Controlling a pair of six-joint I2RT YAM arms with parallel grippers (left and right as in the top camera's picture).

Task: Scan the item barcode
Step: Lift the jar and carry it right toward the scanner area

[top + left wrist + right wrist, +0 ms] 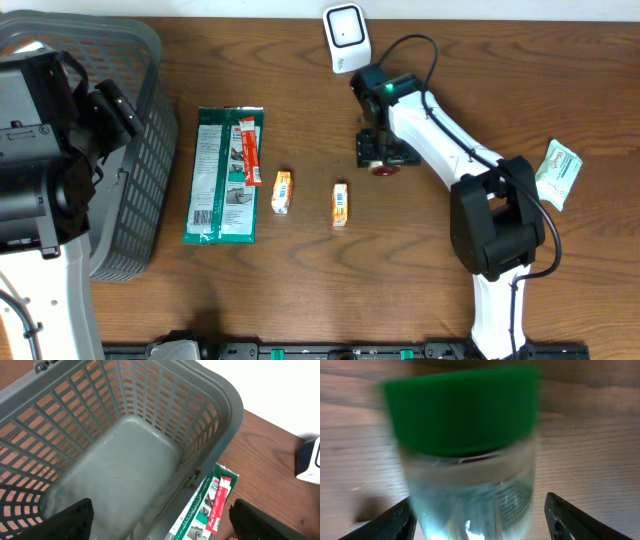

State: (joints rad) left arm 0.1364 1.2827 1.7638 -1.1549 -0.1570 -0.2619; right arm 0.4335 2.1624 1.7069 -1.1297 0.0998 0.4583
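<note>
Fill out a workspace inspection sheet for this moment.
Surface: wooden table, bare wood between items.
Job's things: white scanner at the back edge; green-capped bottle, blurred; green package; orange packet; second orange packet.
Clutter: gray basket, nothing inside; green-white packet far right.
Grippers: left gripper open above basket; right gripper open around bottle.
Cables: black cable looping off right arm.
Surroundings: nothing seen.

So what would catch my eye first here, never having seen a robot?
Probably the clear jar with a green lid, blurred and filling the right wrist view between the right gripper's fingers. Then, in the overhead view, the big grey basket at the left, with the left gripper hanging open above it, and the white scanner at the top.
</note>
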